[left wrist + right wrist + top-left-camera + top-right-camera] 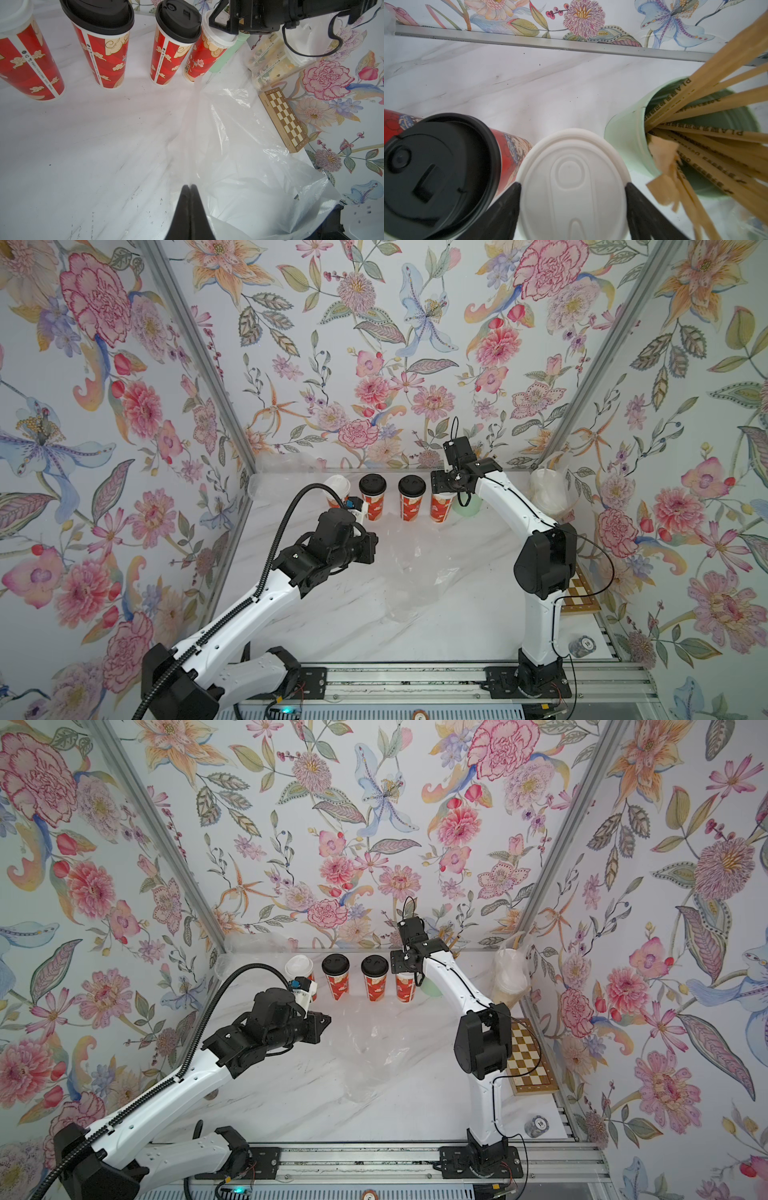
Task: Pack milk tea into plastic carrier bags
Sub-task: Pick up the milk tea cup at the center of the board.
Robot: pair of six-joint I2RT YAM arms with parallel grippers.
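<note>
Pinched shut, my left gripper [189, 188] holds the clear carrier bag [239, 145]; my right gripper [572, 185] clasps a white-lidded cup [572, 164].
Red printed cups [372, 502] stand in a back row; my right wrist view hides the clasped cup's body.

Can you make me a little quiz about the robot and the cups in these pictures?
1. How many of the red cups wear black lids?
2. True or false: the left gripper has its fingers pressed together.
3. What sits between the fingers of the right gripper? A) a white cup lid B) a spoon C) a toy car

Key: 1) two 2) true 3) A
</note>
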